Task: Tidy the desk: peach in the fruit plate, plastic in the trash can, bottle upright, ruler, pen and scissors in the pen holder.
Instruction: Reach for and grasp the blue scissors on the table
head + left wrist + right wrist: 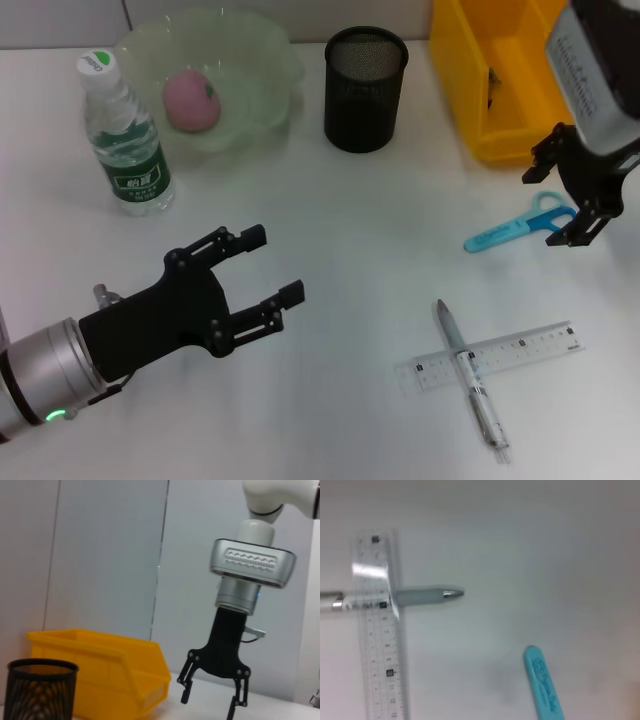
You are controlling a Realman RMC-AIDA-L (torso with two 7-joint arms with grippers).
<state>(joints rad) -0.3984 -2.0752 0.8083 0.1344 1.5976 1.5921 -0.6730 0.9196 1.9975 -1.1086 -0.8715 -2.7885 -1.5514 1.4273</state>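
Observation:
The blue scissors [505, 233] lie on the white desk at the right; their tip shows in the right wrist view [542, 682]. My right gripper [545, 208] is open and hangs just above their handles. The grey pen [470, 375] lies across the clear ruler [520, 350] at the front right; the right wrist view also shows the pen [422, 597] and the ruler [377, 640]. The black mesh pen holder [365, 88] stands at the back. The peach [190, 100] sits in the green fruit plate [270, 60]. The bottle [125, 140] stands upright. My left gripper [273, 264] is open and empty.
A yellow bin [500, 110] stands at the back right, close behind my right arm. The left wrist view shows this bin [100, 665], the pen holder [40, 687] and my right gripper [207, 706] farther off. No plastic piece shows on the desk.

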